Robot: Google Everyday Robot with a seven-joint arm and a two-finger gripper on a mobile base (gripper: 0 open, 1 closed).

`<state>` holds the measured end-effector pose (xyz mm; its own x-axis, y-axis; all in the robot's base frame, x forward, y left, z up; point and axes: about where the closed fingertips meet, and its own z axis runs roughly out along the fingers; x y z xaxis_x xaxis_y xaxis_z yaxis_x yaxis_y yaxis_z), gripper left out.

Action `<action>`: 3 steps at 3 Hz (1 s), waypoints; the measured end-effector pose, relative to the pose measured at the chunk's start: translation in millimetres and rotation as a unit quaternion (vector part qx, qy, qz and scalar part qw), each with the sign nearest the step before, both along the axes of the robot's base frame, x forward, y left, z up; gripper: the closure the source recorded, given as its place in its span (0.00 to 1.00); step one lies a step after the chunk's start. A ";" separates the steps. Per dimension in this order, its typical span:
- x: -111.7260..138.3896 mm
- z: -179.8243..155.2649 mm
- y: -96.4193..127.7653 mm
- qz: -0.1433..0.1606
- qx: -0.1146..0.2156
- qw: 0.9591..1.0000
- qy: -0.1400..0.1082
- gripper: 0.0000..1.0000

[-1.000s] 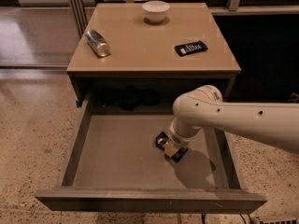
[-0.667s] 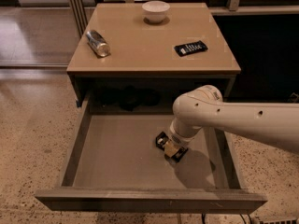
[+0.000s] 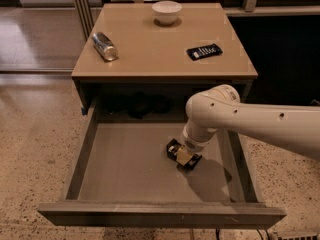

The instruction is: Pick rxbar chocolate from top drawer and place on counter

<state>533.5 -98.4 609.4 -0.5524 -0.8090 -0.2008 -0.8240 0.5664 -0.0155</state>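
The top drawer [image 3: 125,169] is pulled wide open below the counter [image 3: 150,46]. My gripper [image 3: 183,155] is down inside the drawer, right of centre, touching or just above its grey floor. My white arm [image 3: 235,119] reaches in from the right. A small black shape shows at the gripper's tip; I cannot tell whether it is the rxbar chocolate or part of the gripper. No bar shows elsewhere on the drawer floor. A dark, navy-tinted bar with white lettering [image 3: 204,51] lies on the counter's right side.
A silver can [image 3: 104,46] lies on its side at the counter's left. A white bowl [image 3: 167,11] stands at the counter's back. Dark objects [image 3: 140,105] sit in the shadow at the drawer's back. Speckled floor surrounds the cabinet.
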 end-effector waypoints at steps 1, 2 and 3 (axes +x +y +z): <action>11.1 41.5 -6.6 0.028 0.013 1.000 0.000 1.00; 25.0 101.2 -5.5 0.072 0.029 0.997 -0.012 1.00; 38.5 167.9 -1.4 0.117 0.046 0.992 -0.033 1.00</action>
